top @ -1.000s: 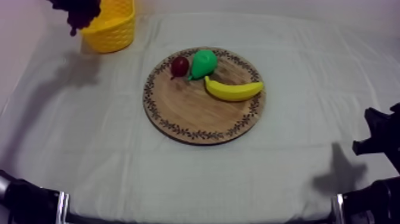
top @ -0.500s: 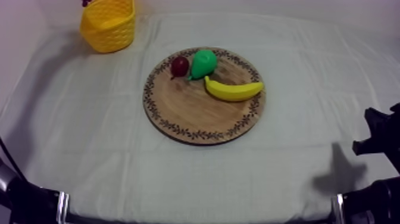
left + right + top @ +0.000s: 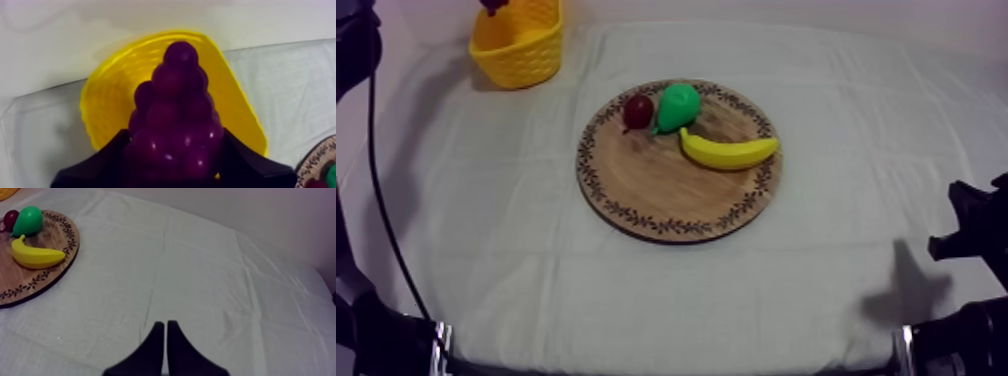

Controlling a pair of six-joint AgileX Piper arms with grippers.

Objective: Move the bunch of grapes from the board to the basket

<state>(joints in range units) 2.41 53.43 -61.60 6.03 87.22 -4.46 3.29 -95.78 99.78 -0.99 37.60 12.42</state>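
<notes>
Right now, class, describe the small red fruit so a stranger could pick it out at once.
Find the wooden board mid-table. Near its far rim, beside the green pear on the basket's side, lies the small red fruit. It is round, dark red and smaller than the pear or the banana.

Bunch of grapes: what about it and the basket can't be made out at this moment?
Top view: the bunch of grapes is cut off by the upper edge, above the yellow basket.
Left wrist view: the grapes hide the basket's floor; whether they touch it cannot be told.
</notes>
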